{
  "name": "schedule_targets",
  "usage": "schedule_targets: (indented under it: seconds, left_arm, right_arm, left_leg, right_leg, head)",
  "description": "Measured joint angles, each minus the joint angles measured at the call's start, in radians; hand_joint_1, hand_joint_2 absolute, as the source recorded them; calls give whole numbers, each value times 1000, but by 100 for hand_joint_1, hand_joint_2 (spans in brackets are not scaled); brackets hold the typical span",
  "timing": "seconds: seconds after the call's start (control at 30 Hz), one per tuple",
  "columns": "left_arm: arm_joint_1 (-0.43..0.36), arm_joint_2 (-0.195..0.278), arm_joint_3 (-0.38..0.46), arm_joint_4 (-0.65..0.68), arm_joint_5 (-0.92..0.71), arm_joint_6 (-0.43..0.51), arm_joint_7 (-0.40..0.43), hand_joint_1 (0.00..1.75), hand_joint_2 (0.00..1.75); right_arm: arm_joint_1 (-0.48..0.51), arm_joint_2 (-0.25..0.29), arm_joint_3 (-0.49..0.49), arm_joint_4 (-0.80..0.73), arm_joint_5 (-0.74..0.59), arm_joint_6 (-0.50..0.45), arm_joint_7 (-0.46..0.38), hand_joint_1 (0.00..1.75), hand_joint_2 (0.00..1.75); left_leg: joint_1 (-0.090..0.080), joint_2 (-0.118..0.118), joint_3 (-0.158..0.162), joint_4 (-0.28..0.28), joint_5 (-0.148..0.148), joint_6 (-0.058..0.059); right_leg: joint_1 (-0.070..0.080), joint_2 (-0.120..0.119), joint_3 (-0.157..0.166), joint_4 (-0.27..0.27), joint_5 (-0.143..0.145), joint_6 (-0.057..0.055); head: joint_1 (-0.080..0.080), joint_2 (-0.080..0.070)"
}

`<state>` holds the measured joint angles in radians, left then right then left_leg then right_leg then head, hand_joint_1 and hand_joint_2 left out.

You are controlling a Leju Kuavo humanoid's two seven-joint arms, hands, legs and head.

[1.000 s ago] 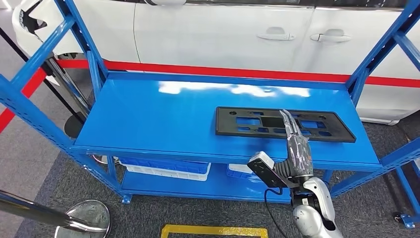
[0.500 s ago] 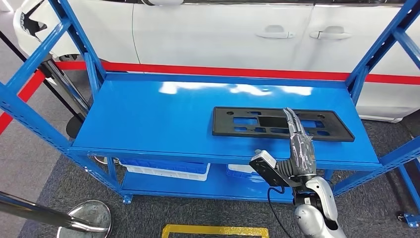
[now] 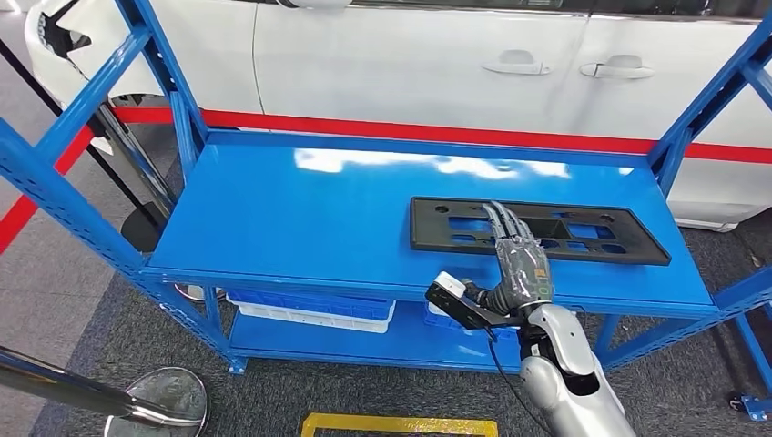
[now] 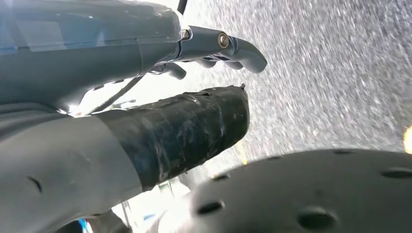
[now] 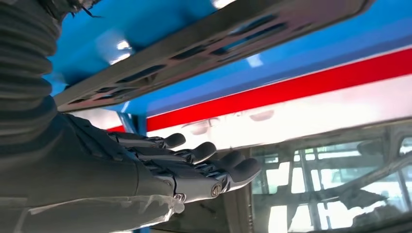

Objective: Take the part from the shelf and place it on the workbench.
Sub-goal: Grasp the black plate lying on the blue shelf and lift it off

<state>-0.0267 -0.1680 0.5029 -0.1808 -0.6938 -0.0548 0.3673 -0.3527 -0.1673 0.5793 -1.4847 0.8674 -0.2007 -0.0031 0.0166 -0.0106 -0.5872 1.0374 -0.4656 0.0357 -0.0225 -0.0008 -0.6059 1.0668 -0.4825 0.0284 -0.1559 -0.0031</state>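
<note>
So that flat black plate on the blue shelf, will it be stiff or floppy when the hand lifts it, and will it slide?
The black plate looks like thin moulded plastic full of cut-outs, so probably light and fairly stiff, perhaps flexing a little along its length. It lies flat on the glossy blue shelf, so a push would likely slide it. The right hand hovers over its middle, which should limit tilting.

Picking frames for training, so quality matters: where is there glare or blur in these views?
Head view: sharp, with white glare patches on the back of the blue shelf. Left wrist view: floor streaked with blur, left hand soft. Right wrist view: right hand fairly sharp, black part slightly soft.
</note>
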Motion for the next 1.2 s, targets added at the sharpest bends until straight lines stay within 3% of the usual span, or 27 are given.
schedule_targets:
  seconds: [0.1,0.13,0.17,0.2,0.3,0.37,0.4,0.5,0.6,0.67,0.7,0.77,0.83,1.0,1.07,1.13,1.17,1.2]
  left_arm:
    - [0,0,-3,0,-6,-1,-6,0,0]
    - [1,0,-3,0,-7,-2,-8,0,0]
    - [1,1,-4,0,-8,-3,-9,0,0]
    - [2,1,-4,0,-9,-4,-11,0,0]
    - [2,-2,-4,0,-10,-4,-14,0,0]
    - [1,-5,-4,0,-11,-5,-16,0,0]
    - [1,-5,-4,0,-12,-5,-16,0,0]
    - [0,-5,-4,0,-16,-6,-19,0,0]
    - [3,-3,-4,0,-20,-3,-22,0,0]
    - [3,-1,-4,0,-26,1,-28,0,0]
    - [3,1,-4,0,-29,4,-32,0,0]
    - [4,4,-4,0,-33,6,-36,0,0]
    - [3,6,-5,0,-37,7,-39,0,0]
    - [3,8,-9,0,-43,12,-48,0,0]
    - [3,9,-9,0,-47,14,-51,0,0]
    - [3,9,-10,0,-50,14,-53,0,0]
    - [3,9,-10,0,-50,14,-54,0,0]
    - [3,9,-10,0,-51,14,-54,0,0]
  right_arm:
    - [-22,0,14,36,4,-16,-4,0,175]
    - [-25,1,17,47,4,-25,-7,0,175]
    - [-27,2,19,56,1,-34,-12,0,175]
    - [-28,5,19,62,-3,-41,-16,0,175]
    - [-41,10,19,75,-12,-51,-22,0,175]
    - [-48,13,19,81,-13,-54,-22,0,175]
    - [-50,15,19,84,-13,-55,-22,0,175]
    - [-59,21,19,96,-13,-64,-21,0,175]
    - [-71,32,19,122,2,-82,-17,0,175]
    - [-76,38,19,152,28,-94,-7,0,175]
    - [-80,40,19,170,42,-100,-2,0,175]
    - [-90,43,19,204,61,-108,4,0,175]
    - [-104,46,19,232,71,-112,4,0,175]
    - [-136,53,18,304,88,-113,14,0,175]
    - [-142,53,17,324,96,-113,15,0,175]
    - [-146,53,17,344,100,-113,15,0,175]
    - [-146,53,17,353,100,-113,15,0,175]
    - [-146,53,17,360,100,-113,15,0,175]
  left_leg:
    - [-4,1,-2,-1,2,10]
    - [-8,0,-2,-1,2,11]
    - [-11,0,-1,-1,2,12]
    - [-15,-1,0,-1,1,13]
    - [-23,-3,4,-2,-1,16]
    - [-19,-2,1,-4,0,12]
    - [-18,-1,1,-5,1,9]
    - [-21,1,-5,16,-20,-4]
    - [-15,3,-78,174,-103,-19]
    - [-7,4,-117,249,-122,-29]
    - [-4,4,-112,236,-103,-33]
    - [4,6,-60,129,-36,-42]
    - [5,4,-13,33,-4,-40]
    - [0,0,-7,6,0,-6]
    - [2,1,-6,3,2,2]
    - [-1,1,-6,3,1,6]
    - [-3,0,-6,3,0,7]
    - [-6,-1,-4,3,-1,8]
  right_leg:
    - [1,0,-81,174,-86,4]
    - [2,0,-107,225,-100,3]
    - [3,0,-117,245,-96,-1]
    - [7,0,-108,221,-72,-8]
    - [25,0,-20,33,17,-48]
    - [37,-2,5,-27,29,-66]
    - [41,-3,6,-33,32,-68]
    - [29,-5,25,-68,44,-66]
    - [20,-9,33,-83,50,-65]
    - [17,-10,32,-79,48,-62]
    - [14,-11,31,-75,45,-58]
    - [8,-10,31,-61,36,-45]
    - [8,-9,23,-42,25,-30]
    - [5,-6,7,-14,10,-7]
    - [4,-5,-32,72,-41,0]
    - [4,-4,-98,204,-96,3]
    - [5,-4,-122,246,-103,2]
    - [7,-4,-127,250,-90,-2]
  head:
    - [0,0]
    - [0,0]
    - [0,0]
    - [0,0]
    - [0,0]
    - [0,0]
    - [0,0]
    - [0,0]
    - [0,0]
    - [0,0]
    - [0,0]
    - [0,0]
    - [0,0]
    - [1,0]
    - [1,0]
    - [1,0]
    - [1,0]
    - [1,0]
